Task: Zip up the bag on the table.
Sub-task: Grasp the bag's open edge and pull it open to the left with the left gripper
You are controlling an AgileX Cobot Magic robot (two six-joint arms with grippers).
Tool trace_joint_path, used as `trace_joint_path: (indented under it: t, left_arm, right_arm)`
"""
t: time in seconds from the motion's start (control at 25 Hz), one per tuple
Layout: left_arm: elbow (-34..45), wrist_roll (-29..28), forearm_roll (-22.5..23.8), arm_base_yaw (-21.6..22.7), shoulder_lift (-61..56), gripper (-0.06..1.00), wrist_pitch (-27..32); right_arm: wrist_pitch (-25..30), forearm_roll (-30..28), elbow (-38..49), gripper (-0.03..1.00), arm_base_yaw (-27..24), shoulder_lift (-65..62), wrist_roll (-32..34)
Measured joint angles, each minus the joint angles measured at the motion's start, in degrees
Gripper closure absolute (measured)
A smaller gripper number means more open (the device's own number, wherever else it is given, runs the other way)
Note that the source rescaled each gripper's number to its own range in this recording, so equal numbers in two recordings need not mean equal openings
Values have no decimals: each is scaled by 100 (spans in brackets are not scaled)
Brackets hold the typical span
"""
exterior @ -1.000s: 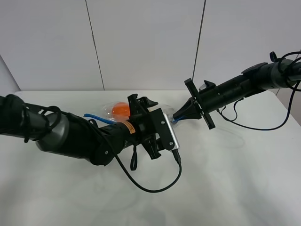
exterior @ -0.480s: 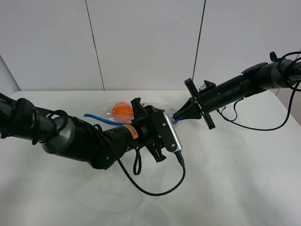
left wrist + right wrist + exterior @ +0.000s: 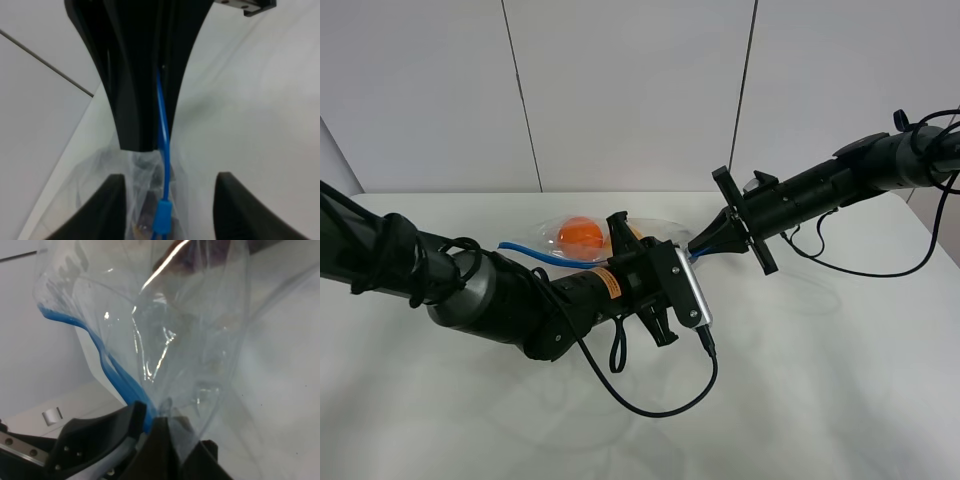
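Note:
The clear bag [image 3: 565,238] lies on the white table [image 3: 820,390] with an orange fruit [image 3: 580,233] showing through. Its blue zipper strip [image 3: 530,252] runs toward the right arm. My right gripper [image 3: 698,248] is shut on the bag's corner at the end of the strip, as the right wrist view [image 3: 156,422] shows. My left gripper [image 3: 680,265] faces it and is open. In the left wrist view [image 3: 170,177] its fingers [image 3: 116,200] stand apart on either side of the blue slider [image 3: 161,220], and the strip [image 3: 163,135] runs up into the right gripper's jaws.
A black cable [image 3: 665,400] loops from the left wrist onto the table in front. The right arm's cable [image 3: 860,268] hangs over the back right of the table. A white panelled wall [image 3: 620,90] stands behind the far edge.
My left arm has sunk lower and shifted slightly right toward the right gripper, uncovering more of the orange fruit. The right gripper has stayed put, holding the bag.

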Motion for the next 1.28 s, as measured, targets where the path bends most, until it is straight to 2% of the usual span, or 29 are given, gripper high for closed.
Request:
trace_joint_path:
  t: [0.08, 0.24, 0.36, 0.8, 0.88, 1.08, 1.28]
  left_arm:
    - [0, 0, 1, 0, 0, 59, -5]
    - [-4, 0, 1, 0, 0, 83, -22]
    - [-4, 0, 1, 0, 1, 94, -22]
    - [-6, 76, -74, 0, 1, 94, -22]
    - [0, 284, -262, -6, 1, 94, -64]
    - [179, 1309, -828, -11, 1, 94, -436]
    - [388, 1580, -857, 271, 1, 94, -796]
  right_arm:
    - [0, 0, 0, 97, 0, 0, 0]
    - [0, -17, 0, 97, 0, 0, 0]
    - [-5, -17, 0, 97, 0, 0, 0]
    - [-10, -17, 0, 97, 0, 0, 0]
    - [-16, -17, 0, 97, 0, 0, 0]
    - [-53, 51, 0, 97, 0, 7, 18]
    - [-81, 101, 0, 97, 0, 7, 18]
